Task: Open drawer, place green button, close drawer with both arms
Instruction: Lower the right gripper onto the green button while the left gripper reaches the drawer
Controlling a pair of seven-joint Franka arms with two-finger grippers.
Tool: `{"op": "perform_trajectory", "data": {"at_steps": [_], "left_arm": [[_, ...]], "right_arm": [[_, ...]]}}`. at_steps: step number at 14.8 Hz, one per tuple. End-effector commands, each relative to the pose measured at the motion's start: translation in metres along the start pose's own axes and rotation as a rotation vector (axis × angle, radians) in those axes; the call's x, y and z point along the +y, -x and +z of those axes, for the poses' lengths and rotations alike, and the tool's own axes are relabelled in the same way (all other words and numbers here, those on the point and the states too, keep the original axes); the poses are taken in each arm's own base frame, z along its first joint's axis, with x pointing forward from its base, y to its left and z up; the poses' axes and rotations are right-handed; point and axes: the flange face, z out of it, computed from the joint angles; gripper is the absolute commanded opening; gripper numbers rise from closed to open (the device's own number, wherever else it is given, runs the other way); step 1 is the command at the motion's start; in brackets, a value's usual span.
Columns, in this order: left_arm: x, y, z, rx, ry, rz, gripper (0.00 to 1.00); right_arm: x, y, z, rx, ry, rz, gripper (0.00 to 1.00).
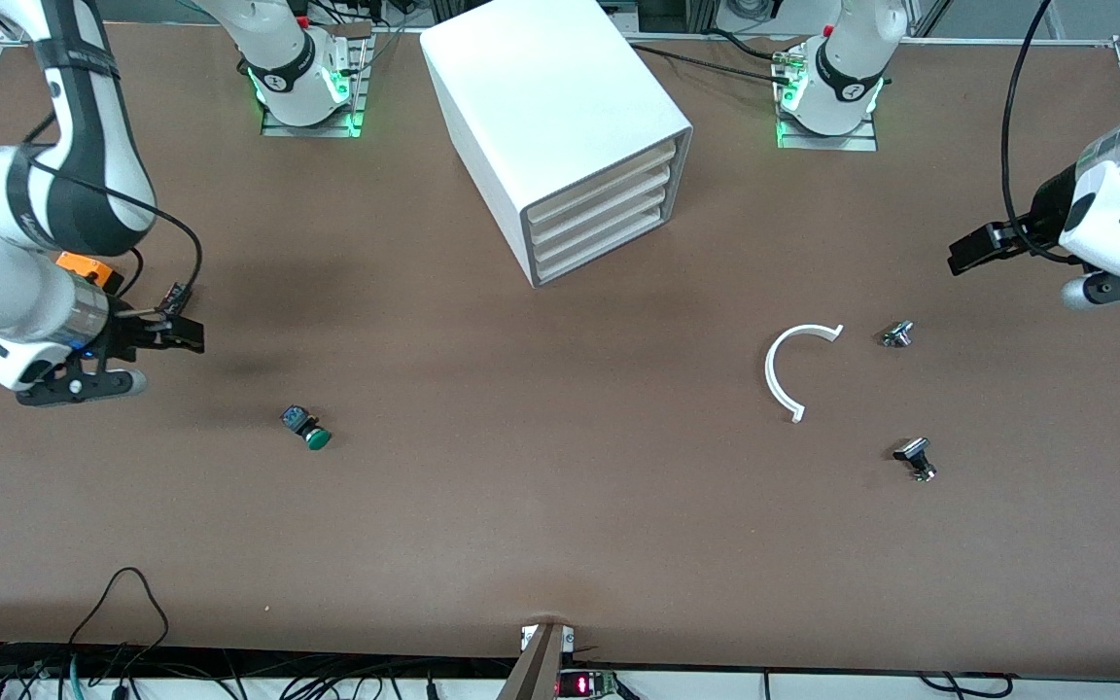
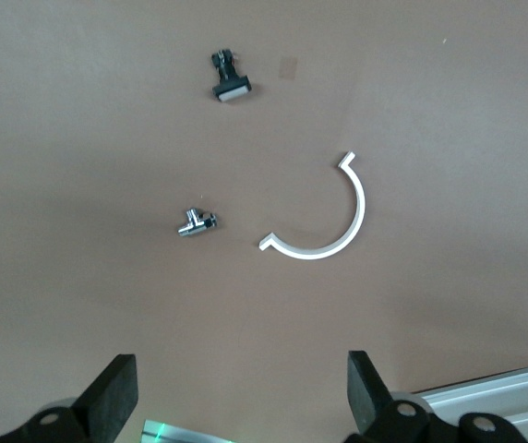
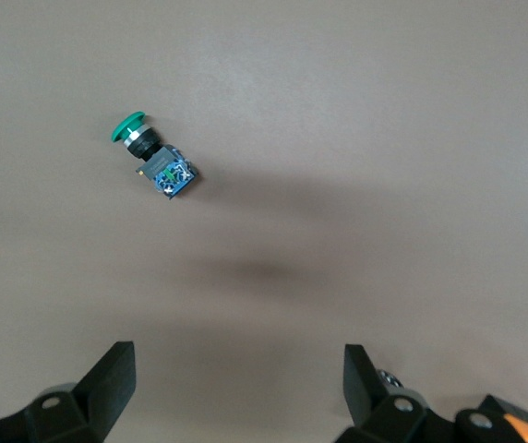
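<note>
Brown table (image 1: 560,544) lies under left end effector (image 2: 241,397) and right end effector (image 3: 239,392), both spread wide, empty.

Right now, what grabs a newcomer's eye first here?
The white cabinet with four shut drawers, between the arm bases. Then the green button lying alone toward the right arm's end, with the open right gripper hanging near it. A white arc lies toward the left arm's end, where the open left gripper waits.

Even overhead light, soft shadows on the table (image 1: 560,544), sharp focus.
</note>
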Motion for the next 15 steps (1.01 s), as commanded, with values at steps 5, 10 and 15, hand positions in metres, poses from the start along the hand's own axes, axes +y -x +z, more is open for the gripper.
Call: {"op": "perform_trajectory", "data": {"at_steps": [5, 10, 15], "left_arm": [[0.008, -0.034, 0.068, -0.232, 0.109, 0.036, 1.00], [0.049, -0.031, 0.196, -0.552, 0.343, 0.072, 1.00], [0.117, 0.004, 0.295, -0.650, 0.533, 0.187, 1.00]], "right_arm": [[-0.037, -0.031, 0.042, 0.040, -0.019, -0.096, 1.00], [-0.065, -0.034, 0.076, -0.007, -0.021, -0.178, 1.00], [-0.068, -0.045, 0.108, 0.050, 0.001, -0.436, 1.00]]}}
